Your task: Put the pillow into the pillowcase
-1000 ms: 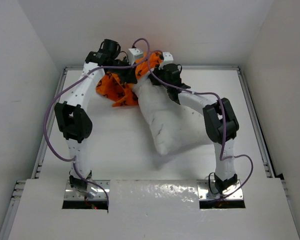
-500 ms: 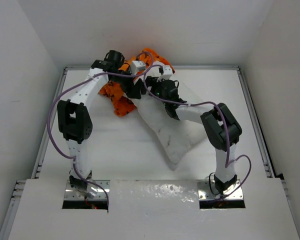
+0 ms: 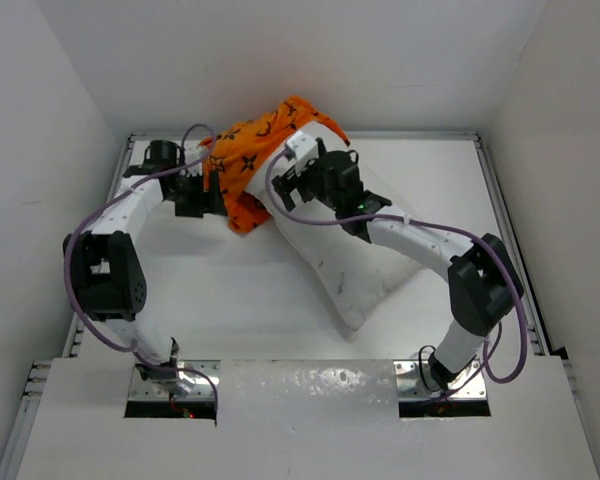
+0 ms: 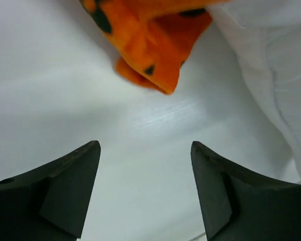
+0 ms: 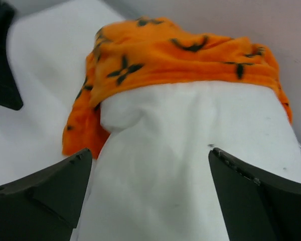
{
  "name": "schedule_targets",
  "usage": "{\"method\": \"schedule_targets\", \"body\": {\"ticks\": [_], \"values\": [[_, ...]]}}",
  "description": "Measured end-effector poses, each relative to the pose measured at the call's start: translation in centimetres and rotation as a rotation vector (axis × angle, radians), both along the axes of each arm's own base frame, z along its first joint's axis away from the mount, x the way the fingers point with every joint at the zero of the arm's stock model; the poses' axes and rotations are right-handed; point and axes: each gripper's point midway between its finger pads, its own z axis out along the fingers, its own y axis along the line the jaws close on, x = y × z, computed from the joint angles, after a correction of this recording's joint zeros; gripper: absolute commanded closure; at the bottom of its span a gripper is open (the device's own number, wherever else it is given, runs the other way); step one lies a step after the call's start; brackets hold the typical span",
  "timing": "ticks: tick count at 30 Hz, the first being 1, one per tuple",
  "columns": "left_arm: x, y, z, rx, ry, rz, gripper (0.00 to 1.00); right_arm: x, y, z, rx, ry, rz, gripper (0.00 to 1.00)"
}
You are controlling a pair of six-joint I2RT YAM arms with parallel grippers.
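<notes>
White pillow [image 3: 352, 262], plump and rectangular with a few small dark specks, lying at an angle on a white table [image 3: 230, 300]. Its far end sits at the middle of the back edge. Its near end points toward the near right, stopping short of the near edge.

Bright orange fleecy pillowcase [image 3: 248, 138] with dark brown flower and star motifs caps only the pillow's far end, like a hood. The rest is bunched up, and 1 fold hangs down on the left and rests on the table. The capped end rises close against the back wall [image 3: 280, 50].

Left gripper [image 3: 216, 192] is low over the table just left of the hanging fold. Its 2 fingers are spread apart, with only table surface between them. Right gripper [image 3: 286, 180] is above the pillow's far half, its fingers very wide and gripping nothing. In its wrist view the pillow fills the space beyond them.

White table shows along the whole left side, in a strip before the near edge, and along the right edge. Walls close in the left, back and right sides.
</notes>
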Motion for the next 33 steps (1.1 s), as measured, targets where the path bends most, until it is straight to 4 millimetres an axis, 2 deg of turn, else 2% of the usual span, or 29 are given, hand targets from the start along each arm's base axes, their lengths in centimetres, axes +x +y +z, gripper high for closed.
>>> {"method": "schedule_targets", "body": {"ticks": [2,4,7,10,13,14,16,17,18,19,23,26,29,31,33], "values": [[-1.1,-0.8,-2.6,-0.031,0.079,0.015,0.22,-1.3,1.1,-1.4,-0.082,0.008,0.034,0.01],[-1.1,-1.7,-5.3,-0.044,0.134,0.018,0.2,-1.8,1.8,-3.0,-0.158,0.025,0.038,0.01],[0.1,-2.8,-8.1,-0.074,0.171,0.021,0.19,-1.6,1.4,-5.7,-0.258,0.061,-0.001,0.01],[1.3,-3.5,-9.9,-0.104,0.182,0.042,0.21,-1.5,0.5,-9.3,-0.365,0.116,-0.041,0.01],[3.2,-3.7,-11.1,-0.126,0.161,0.079,0.37,-1.8,0.0,-11.8,-0.427,0.158,-0.056,0.01],[3.7,-3.7,-11.4,-0.134,0.156,0.09,0.6,-1.8,-0.1,-12.2,-0.437,0.162,-0.062,0.03],[4.6,-3.8,-11.7,-0.143,0.142,0.117,0.93,-1.7,0.2,-12.3,-0.45,0.164,-0.067,0.37],[4.9,-3.8,-11.9,-0.147,0.139,0.128,1.0,-1.4,0.4,-12.2,-0.454,0.161,-0.074,0.55],[5.2,-3.8,-12.1,-0.151,0.133,0.135,1.0,-1.1,0.6,-12.1,-0.458,0.158,-0.081,0.84],[5.4,-3.8,-12.3,-0.155,0.132,0.14,1.0,-0.6,0.8,-12.1,-0.461,0.161,-0.092,1.0],[5.8,-4.5,-11.7,-0.177,0.113,0.1,1.0,0.7,2.0,-12.5,-0.436,0.17,-0.097,1.0],[6.2,-6.0,-9.8,-0.151,0.054,-0.053,1.0,1.3,2.8,-11.6,-0.34,0.189,-0.106,1.0],[6.0,-9.6,-5.5,-0.172,-0.062,-0.336,1.0,3.2,3.3,-9.1,-0.185,0.197,-0.171,1.0],[4.7,-11.5,-2.7,-0.184,-0.145,-0.545,1.0,4.9,2.9,-7.0,-0.077,0.175,-0.242,1.0],[3.2,-12.3,-1.3,-0.172,-0.194,-0.71,1.0,6.5,2.0,-5.1,0.012,0.148,-0.322,1.0]]}}
